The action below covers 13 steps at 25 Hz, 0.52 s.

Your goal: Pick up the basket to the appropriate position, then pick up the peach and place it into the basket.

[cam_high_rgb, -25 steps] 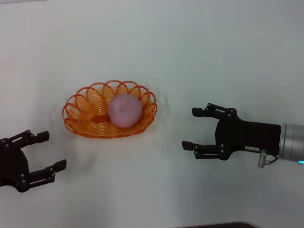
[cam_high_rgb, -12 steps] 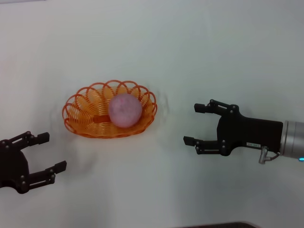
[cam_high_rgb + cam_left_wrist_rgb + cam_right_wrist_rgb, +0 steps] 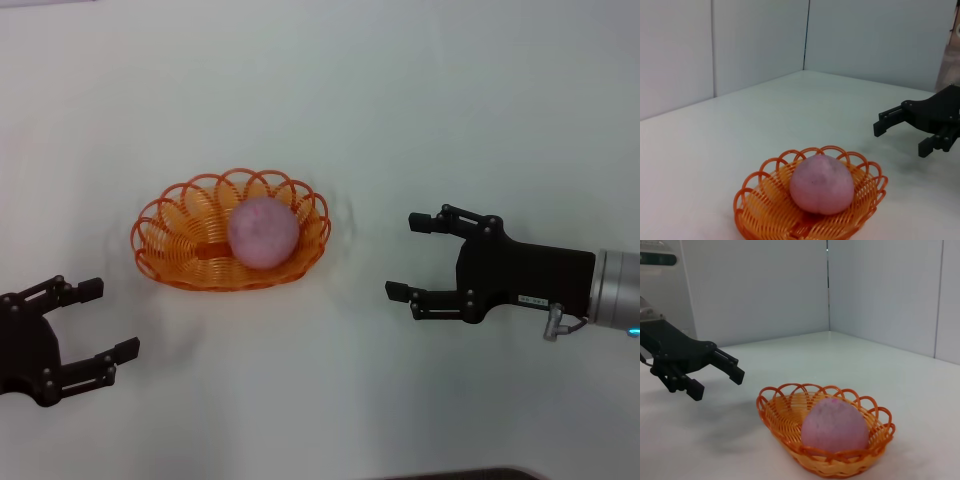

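The orange openwork basket [image 3: 180, 235] stands on the white table left of centre. The pink peach [image 3: 263, 232] lies inside it, toward its right end. Both also show in the left wrist view, basket [image 3: 762, 212] and peach [image 3: 821, 183], and in the right wrist view, basket [image 3: 785, 412] and peach [image 3: 834, 427]. My right gripper [image 3: 408, 256] is open and empty, to the right of the basket and apart from it. My left gripper [image 3: 108, 319] is open and empty, near the front left, below the basket.
The white table [image 3: 400, 120] stretches bare around the basket. Grey walls stand behind it in the wrist views. The right gripper shows far off in the left wrist view [image 3: 900, 132], the left gripper in the right wrist view [image 3: 715, 375].
My right gripper has drifted slightly to the right and up, away from the basket. The basket, the peach and the left gripper have not moved.
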### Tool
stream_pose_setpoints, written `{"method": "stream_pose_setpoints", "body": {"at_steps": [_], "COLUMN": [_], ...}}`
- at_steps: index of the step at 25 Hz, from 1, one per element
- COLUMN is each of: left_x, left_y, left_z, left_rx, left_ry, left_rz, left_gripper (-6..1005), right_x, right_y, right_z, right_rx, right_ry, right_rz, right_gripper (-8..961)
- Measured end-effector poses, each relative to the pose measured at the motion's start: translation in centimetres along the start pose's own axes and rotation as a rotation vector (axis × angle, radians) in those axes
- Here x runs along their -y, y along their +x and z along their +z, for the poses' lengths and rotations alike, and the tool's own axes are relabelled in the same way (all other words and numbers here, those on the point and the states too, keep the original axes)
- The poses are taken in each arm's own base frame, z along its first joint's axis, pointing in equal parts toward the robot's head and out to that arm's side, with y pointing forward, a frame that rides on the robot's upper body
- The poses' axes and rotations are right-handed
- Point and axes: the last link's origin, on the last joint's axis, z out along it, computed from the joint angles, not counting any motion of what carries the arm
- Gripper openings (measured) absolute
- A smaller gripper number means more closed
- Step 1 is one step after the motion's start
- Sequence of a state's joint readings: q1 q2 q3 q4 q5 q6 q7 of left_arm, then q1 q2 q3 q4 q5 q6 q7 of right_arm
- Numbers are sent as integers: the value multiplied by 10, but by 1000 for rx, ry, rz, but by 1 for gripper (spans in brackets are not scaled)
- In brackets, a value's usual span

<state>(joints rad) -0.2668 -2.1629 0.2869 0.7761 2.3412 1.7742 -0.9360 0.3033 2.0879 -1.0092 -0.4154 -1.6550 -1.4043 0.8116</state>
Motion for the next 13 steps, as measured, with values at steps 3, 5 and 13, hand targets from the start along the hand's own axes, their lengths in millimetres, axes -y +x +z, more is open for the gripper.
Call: {"method": "stream_pose_setpoints", "body": {"at_steps": [3,5,13], "left_x": [0,0,1], "left_y": [0,0,1], "left_z": [0,0,1], "left_rx": [-1,-3,-4], "left_ry": [1,2,3], "left_rz": [0,0,0], "left_gripper": [814,814,814], "right_x": [0,0,1], "right_y": [0,-1,-1], "right_z": [1,1,0], "right_rx": [2,3,7], "right_ry": [-1,1,7], "right_rz": [0,0,2], "right_gripper": [929,929,929]}}
